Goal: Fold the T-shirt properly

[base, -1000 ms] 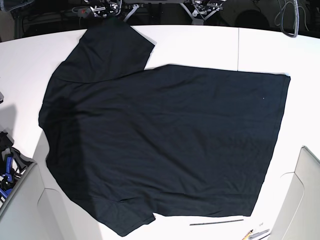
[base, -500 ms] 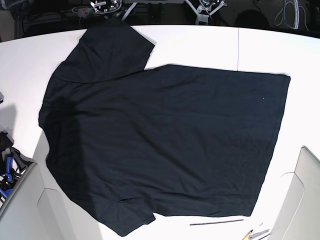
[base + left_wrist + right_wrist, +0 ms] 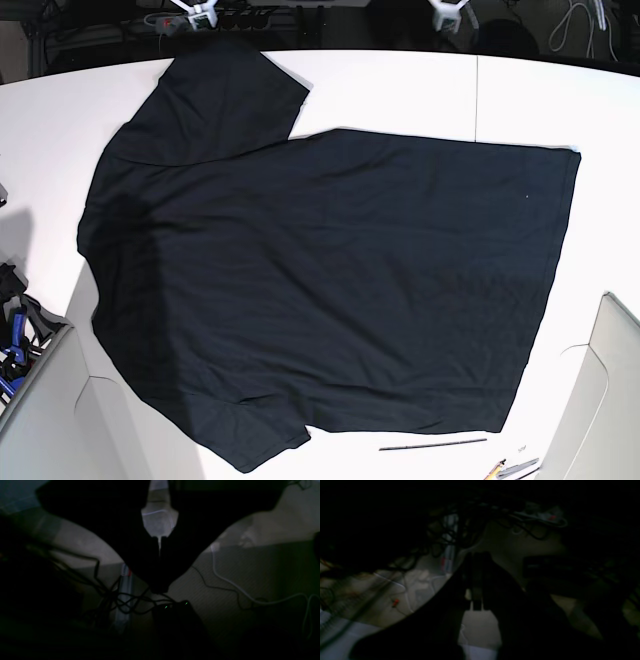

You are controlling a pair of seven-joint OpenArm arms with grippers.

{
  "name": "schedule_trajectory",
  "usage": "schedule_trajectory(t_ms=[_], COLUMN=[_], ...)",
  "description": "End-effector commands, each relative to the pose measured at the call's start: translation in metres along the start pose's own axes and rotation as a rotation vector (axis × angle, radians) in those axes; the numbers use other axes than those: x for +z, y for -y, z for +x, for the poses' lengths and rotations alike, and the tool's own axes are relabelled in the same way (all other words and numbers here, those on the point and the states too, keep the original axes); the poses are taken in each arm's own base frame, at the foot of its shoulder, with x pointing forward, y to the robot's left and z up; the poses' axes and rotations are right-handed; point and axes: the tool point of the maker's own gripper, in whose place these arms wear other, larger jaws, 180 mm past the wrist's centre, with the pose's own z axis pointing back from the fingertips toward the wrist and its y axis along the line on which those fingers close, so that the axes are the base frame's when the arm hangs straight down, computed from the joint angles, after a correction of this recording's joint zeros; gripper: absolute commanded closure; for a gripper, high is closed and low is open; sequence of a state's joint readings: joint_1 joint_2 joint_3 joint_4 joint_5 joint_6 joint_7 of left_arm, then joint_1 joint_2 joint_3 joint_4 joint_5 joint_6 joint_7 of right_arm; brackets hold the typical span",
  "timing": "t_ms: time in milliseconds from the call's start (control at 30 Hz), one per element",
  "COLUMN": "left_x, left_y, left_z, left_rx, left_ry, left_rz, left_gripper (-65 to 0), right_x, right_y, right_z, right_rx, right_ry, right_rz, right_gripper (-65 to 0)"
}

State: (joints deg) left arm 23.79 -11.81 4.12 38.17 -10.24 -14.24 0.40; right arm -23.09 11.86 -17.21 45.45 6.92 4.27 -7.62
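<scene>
The black T-shirt lies spread flat on the white table, collar end to the left, hem to the right, one sleeve toward the far edge and one toward the near edge. Both arms are drawn back beyond the table's far edge; only white parts of the left gripper and right gripper show there. In the dark wrist views the left gripper and right gripper have their fingers pressed together, holding nothing, over the floor. The shirt is out of both wrist views.
A thin dark rod and pens lie at the table's near edge. Grey panels stand at near left and near right. Tangled cables and a white cord lie on the floor behind the table.
Both arms have pulled further back past the table's far edge, so less of them shows in the base view. The T-shirt has not moved.
</scene>
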Motion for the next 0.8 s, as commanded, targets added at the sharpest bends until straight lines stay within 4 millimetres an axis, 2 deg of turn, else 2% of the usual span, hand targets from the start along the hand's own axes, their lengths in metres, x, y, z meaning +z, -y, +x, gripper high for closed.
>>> schedule_trajectory(t_ms=[0, 100, 200, 300, 433, 567, 767], left_x=[0.007, 0.022, 0.040, 0.060, 0.086, 0.115, 0.144], left_y=[-0.007, -0.020, -0.025, -0.022, -0.012, 0.003, -0.013], left_z=[-0.005, -0.020, -0.039, -0.058, -0.069, -0.071, -0.038], left_rx=[-0.001, -0.021, -0.056, -0.089, -0.095, -0.133, -0.176], left_ry=[0.006, 0.000, -0.024, -0.052, -0.054, -0.044, 0.057], left_rz=[-0.002, -0.010, -0.059, -0.148, -0.259, -0.392, -0.351], left_gripper=[0.0, 0.0, 0.0, 0.0, 0.0, 0.0, 0.0], right_x=[0.005, 0.018, 0.034, 0.054, 0.086, 0.124, 0.186], right_y=[0.006, 0.016, 0.018, 0.016, 0.014, 0.012, 0.002], right_z=[-0.003, -0.014, -0.024, -0.030, -0.029, -0.017, 0.024], right_rx=[0.006, 0.029, 0.042, 0.025, -0.046, -0.066, -0.091], right_ry=[0.012, 0.019, 0.034, 0.061, 0.115, 0.184, 0.315], right_rz=[-0.008, -0.019, -0.016, -0.005, 0.029, 0.051, 0.138], right_gripper=[0.0, 0.0, 0.0, 0.0, 0.0, 0.0, 0.0])
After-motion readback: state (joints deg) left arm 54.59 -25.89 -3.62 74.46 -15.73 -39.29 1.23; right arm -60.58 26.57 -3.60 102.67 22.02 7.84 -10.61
